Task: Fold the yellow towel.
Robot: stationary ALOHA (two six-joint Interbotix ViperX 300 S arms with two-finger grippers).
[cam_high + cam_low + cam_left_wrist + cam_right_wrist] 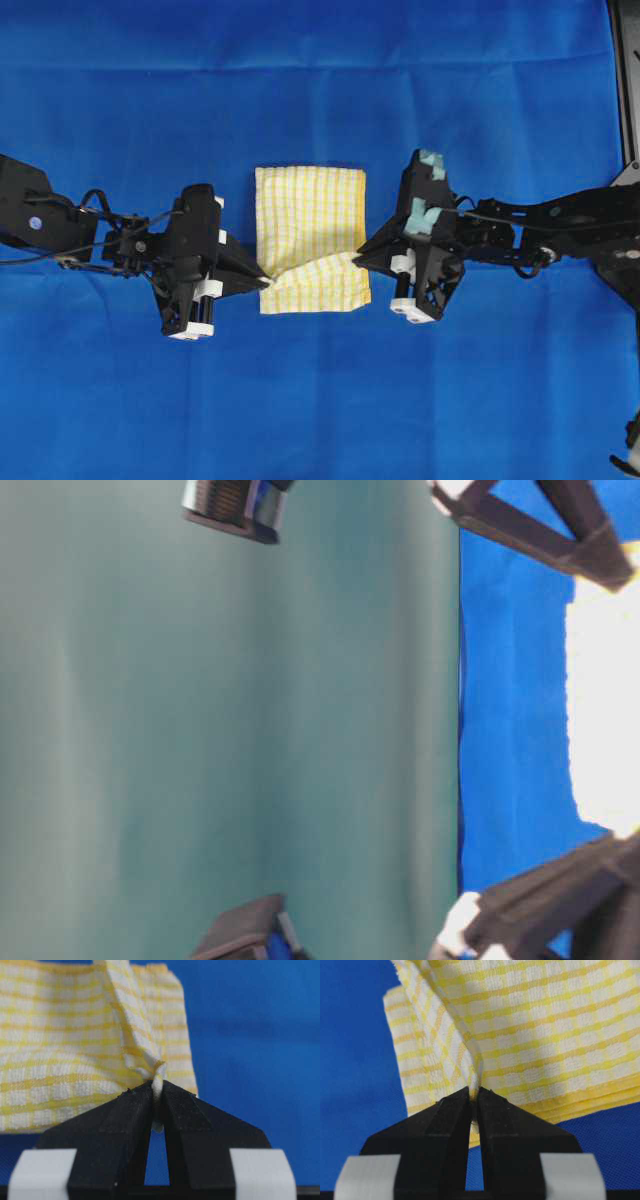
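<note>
The yellow towel [310, 238], pale yellow and white checked, lies folded at the middle of the blue cloth [320, 90]. Its near part is lifted and creased between the two arms. My left gripper [264, 279] is shut on the towel's left edge near the front corner; the pinched fabric [157, 1080] bunches between the black fingertips [135, 1105]. My right gripper [362, 252] is shut on the towel's right edge, where the fabric [474, 1080] rises steeply from the pinch. In the table-level view the towel [605, 700] shows as a bright blur at the right.
The blue cloth [250, 1035] covers the whole table around the towel. A dark frame edge [622, 80] runs down the far right. Both arms reach in from the sides, left [60, 225] and right [560, 230].
</note>
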